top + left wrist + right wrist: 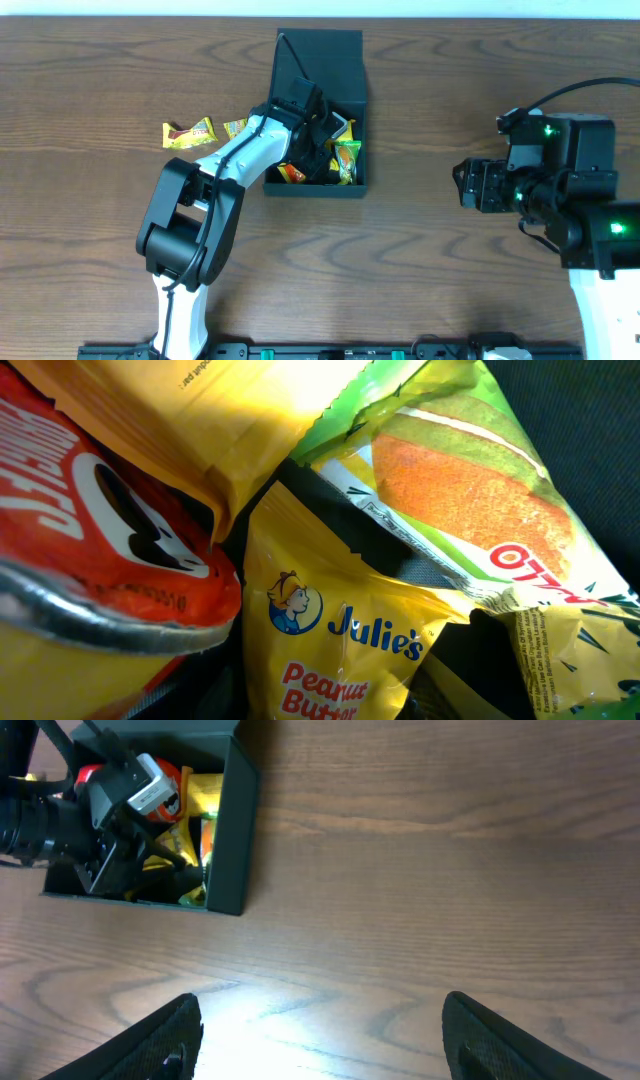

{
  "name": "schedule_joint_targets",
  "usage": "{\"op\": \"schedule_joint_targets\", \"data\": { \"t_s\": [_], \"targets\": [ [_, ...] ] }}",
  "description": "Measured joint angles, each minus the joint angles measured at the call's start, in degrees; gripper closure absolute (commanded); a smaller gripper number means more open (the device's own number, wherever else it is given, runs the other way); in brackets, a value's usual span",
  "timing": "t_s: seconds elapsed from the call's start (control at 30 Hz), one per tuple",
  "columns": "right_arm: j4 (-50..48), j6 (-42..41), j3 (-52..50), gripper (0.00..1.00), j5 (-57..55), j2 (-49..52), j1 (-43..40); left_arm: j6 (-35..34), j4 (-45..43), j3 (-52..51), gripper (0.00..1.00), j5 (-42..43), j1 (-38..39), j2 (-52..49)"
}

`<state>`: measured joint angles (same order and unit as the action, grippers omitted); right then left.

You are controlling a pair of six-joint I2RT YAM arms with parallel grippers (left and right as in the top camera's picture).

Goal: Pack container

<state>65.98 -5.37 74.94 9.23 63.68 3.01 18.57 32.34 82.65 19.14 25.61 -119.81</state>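
The dark teal container [358, 110] stands at the table's far middle, its flap lid [320, 52] open toward the back. It holds several snack packets, among them a green one [347, 158] and an orange one [290, 173]. My left gripper [318, 135] is down inside the container among the packets. The left wrist view is filled by a yellow Julie's peanut butter packet [340, 640], a green packet [470, 490] and a red Pringles tub; its fingers do not show. My right gripper [320, 1040] is open and empty over bare wood, right of the container [235, 840].
Two loose snack packets lie on the table left of the container: a yellow-and-brown one [189, 132] and a small yellow one [235, 127]. The right arm's base [590, 200] sits at the right side.
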Motion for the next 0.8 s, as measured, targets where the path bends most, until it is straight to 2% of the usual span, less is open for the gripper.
{"op": "schedule_joint_targets", "data": {
  "t_s": [0.43, 0.8],
  "targets": [
    [0.00, -0.02, 0.00, 0.23, 0.02, 0.00, 0.00, -8.02, 0.13, 1.05, 0.60, 0.04, -0.13, 0.00],
    [0.00, -0.02, 0.00, 0.24, 0.15, 0.00, 0.00, -9.77, 6.58, 7.61, 0.66, 0.66, -0.13, -0.02]
  ]
}}
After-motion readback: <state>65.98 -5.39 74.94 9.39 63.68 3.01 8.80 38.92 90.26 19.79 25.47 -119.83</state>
